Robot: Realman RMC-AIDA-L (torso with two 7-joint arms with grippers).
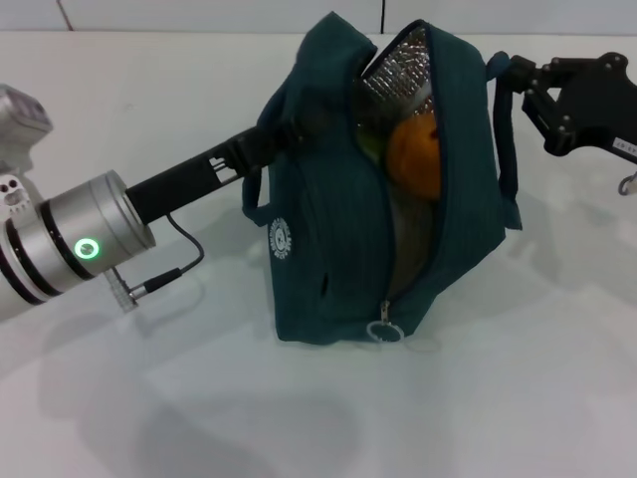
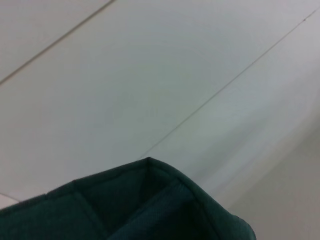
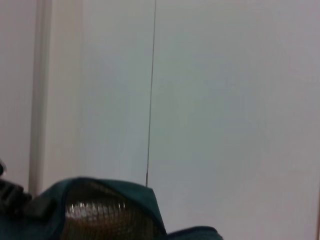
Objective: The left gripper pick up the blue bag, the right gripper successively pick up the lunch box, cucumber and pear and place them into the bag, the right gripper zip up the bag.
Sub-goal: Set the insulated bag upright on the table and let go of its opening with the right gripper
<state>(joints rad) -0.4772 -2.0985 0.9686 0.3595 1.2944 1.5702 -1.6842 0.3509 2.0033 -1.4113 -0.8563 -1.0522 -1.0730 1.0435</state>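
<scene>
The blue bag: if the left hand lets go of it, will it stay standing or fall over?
The blue bag is soft fabric that leans and sags, so it probably slumps. Its contents, including an orange fruit near the opening, may weigh it down. The left hand at its upper side seems to support it.

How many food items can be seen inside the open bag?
2: an orange-coloured fruit in the blue bag's opening, and a green item beside it, partly hidden. More may lie deeper inside.
</scene>
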